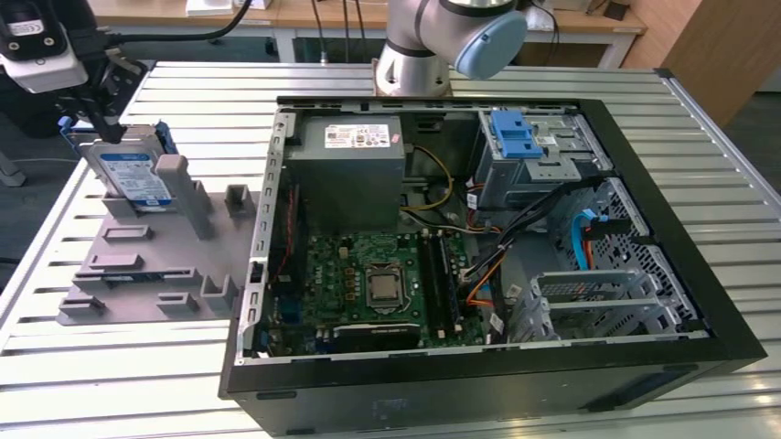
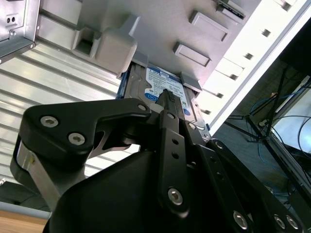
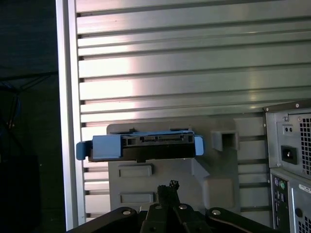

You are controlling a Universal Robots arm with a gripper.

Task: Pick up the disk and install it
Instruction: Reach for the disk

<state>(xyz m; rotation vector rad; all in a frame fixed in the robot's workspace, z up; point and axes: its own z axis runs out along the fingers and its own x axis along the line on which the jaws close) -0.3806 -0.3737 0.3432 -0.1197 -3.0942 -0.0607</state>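
Slatted metal table [image 1: 110, 384], open computer case [image 1: 488, 389] on it. The disk [image 1: 132, 174] stands on edge in the grey holder [image 1: 134, 274], at the holder's far edge. The gripper [image 3: 167, 187] hovers near it, fingers seemingly together, holding nothing. Pickup and install are both undone.

Ribbed aluminium table [image 1: 123, 384]; wooden desks [image 1: 317, 11] behind; wood panel [image 1: 714, 50] at exterior view's right; dark floor [image 1: 18, 229].
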